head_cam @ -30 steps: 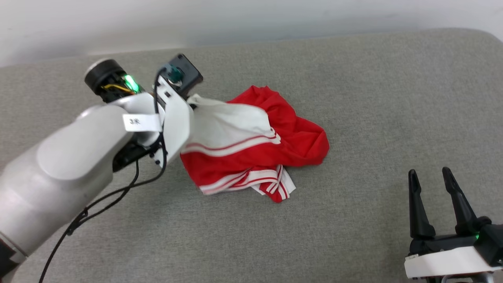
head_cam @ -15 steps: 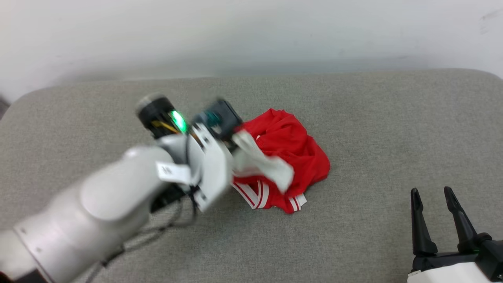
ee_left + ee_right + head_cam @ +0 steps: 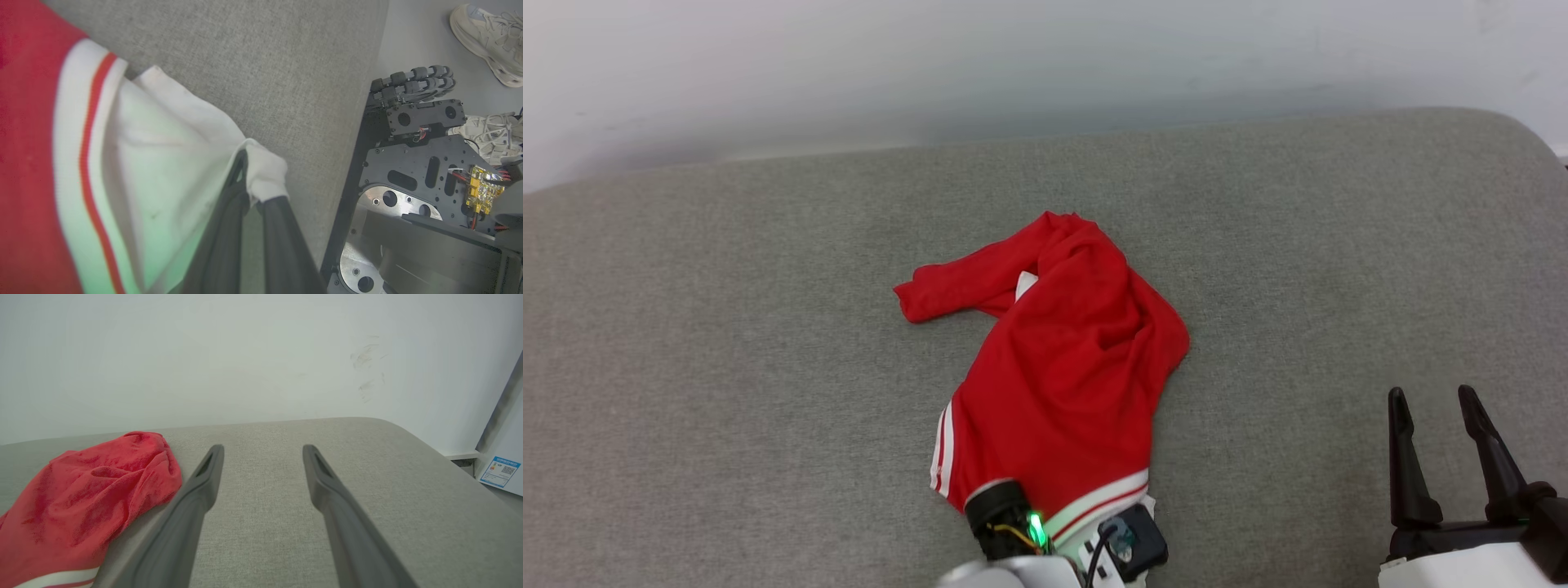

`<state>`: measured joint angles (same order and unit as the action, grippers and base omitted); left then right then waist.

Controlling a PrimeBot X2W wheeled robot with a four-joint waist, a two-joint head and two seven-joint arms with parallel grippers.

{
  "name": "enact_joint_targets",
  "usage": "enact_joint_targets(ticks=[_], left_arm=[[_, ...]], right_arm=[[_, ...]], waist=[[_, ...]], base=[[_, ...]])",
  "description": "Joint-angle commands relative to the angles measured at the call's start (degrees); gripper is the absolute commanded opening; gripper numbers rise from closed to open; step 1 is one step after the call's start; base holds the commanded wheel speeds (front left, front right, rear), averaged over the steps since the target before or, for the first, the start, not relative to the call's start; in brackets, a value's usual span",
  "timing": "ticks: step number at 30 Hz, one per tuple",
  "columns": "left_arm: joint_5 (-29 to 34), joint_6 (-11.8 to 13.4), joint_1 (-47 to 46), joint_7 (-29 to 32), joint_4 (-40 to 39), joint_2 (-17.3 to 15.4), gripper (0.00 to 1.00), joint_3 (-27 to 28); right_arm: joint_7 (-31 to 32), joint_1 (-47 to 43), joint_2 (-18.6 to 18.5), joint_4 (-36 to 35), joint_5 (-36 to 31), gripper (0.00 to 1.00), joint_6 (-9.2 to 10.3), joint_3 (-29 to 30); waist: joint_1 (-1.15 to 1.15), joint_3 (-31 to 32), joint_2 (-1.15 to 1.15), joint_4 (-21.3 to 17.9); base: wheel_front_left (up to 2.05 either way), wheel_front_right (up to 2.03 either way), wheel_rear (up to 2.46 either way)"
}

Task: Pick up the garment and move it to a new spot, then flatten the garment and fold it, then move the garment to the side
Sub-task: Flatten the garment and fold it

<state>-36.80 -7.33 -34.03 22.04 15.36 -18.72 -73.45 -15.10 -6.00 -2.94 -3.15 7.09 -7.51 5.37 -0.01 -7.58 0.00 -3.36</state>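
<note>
Headcount first: one garment, two pincers, two shoes. The garment [image 3: 1070, 367] is a red jersey with white stripe trim. In the head view it lies crumpled about dead centre on the grey fabric pad [image 3: 727, 327], with one red flap sticking out toward 10 o'clock and its striped white end trailing down to 6 o'clock.

The left pincer [image 3: 251, 192] is clamped on a white bit of the shirt at that near end, fingers together with the cloth pinched between them. The right pincer [image 3: 1432, 394] sits at 4 o'clock, fingers spread apart, holding nothing, well apart from the shirt.

The pad has rounded corners, and there's a plain pale wall [image 3: 1013, 65] behind it.

The left wrist view catches stuff the head view doesn't: the pad's edge, the robot's dark base plate [image 3: 412, 171], grey floor [image 3: 408, 41], a pale sneaker [image 3: 486, 36] at 1 o'clock and a second sneaker [image 3: 486, 130] at 3 o'clock. The right wrist view adds scuff marks [image 3: 365, 371] on the wall and a blue-white label [image 3: 499, 470] at 4 o'clock.
</note>
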Motion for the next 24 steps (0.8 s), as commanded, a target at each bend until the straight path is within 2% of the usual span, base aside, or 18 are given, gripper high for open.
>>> enact_joint_targets(ticks=[1,5,6,7,11,14,20,24], left_arm=[[0.13,-0.09,1.08,0.19,-0.08,0.18,0.0,0.14],[0.58,-0.11,2.7,-0.23,0.28,0.28,0.0,0.12],[0.58,-0.1,2.18,-1.48,0.8,0.26,0.06,0.11],[0.73,-0.07,1.4,-3.28,1.33,0.32,1.0,0.15],[1.82,0.16,-0.74,-12.33,3.01,0.9,1.0,1.65],[2.49,2.45,-0.75,-18.4,1.77,0.85,1.0,4.32],[4.8,11.52,0.68,-27.85,-2.49,-2.81,1.0,10.78],[5.6,18.8,2.99,-33.9,-4.5,-6.61,1.0,16.34]], right_arm=[[-0.09,0.39,0.12,0.06,-0.01,1.0,0.04,0.18],[-0.09,0.8,0.12,0.32,0.11,1.0,0.04,0.36],[-0.09,0.76,0.12,0.35,0.13,1.0,0.04,0.34],[-0.09,0.63,0.12,0.38,0.11,1.0,0.04,0.28],[-0.09,-0.59,0.12,0.11,-0.4,1.0,0.04,0.33],[-0.09,-1.15,0.13,-0.61,-1.16,1.0,0.04,0.04],[-0.09,0.11,0.13,-3.82,-3.92,1.0,0.04,-0.51],[-0.09,2.55,-1.39,-5.92,-6.35,1.0,0.04,-2.27]], waist=[[0.01,-0.64,0.0,-0.55],[0.01,-0.62,0.0,-0.61],[0.01,-0.29,0.0,-0.45],[0.01,0.12,0.0,-0.25],[0.01,2.54,0.0,0.73],[0.01,4.46,0.0,1.65],[0.01,6.88,0.0,3.69],[0.01,7.25,0.0,4.78]], base=[[0.0,0.0,0.0],[0.0,0.0,0.0],[0.0,0.0,0.0],[0.0,0.0,0.0],[0.0,0.0,0.0],[0.0,0.0,0.0],[0.0,0.0,0.0],[0.0,0.0,0.0]])
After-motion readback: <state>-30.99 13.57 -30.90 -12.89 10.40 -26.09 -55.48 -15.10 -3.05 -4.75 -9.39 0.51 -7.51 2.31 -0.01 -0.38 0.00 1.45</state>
